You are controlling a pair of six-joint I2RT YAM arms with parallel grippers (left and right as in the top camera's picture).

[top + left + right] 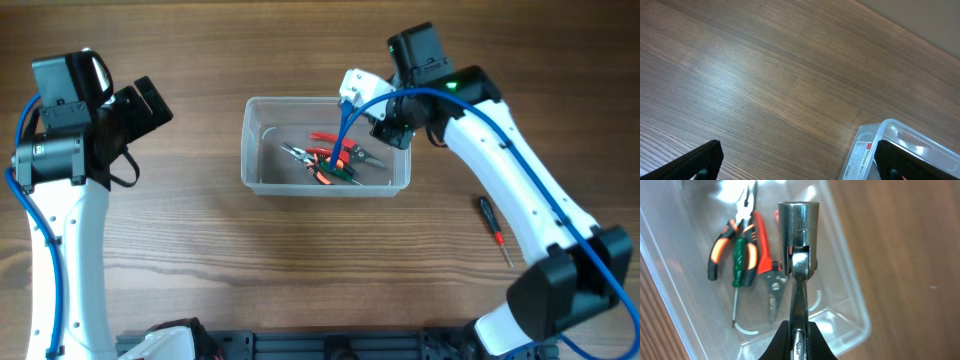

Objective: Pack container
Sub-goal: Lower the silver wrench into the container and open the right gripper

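Observation:
The clear plastic container (258, 150) stands at the table's middle; it holds orange-handled pliers (722, 245), a green-handled screwdriver (740, 260) and red-handled pliers (767, 267). My right gripper (799, 339) is shut on a shiny metal socket wrench (797, 235) and holds it over the container's right part (850, 305). In the overhead view the right gripper (385, 118) sits at the container's far right corner. My left gripper (795, 162) is open and empty, left of the container (867, 150), above bare wood.
A black-handled screwdriver with a red tip (493, 228) lies on the table to the right of the container, under the right arm. The left arm (70, 130) stands at the far left.

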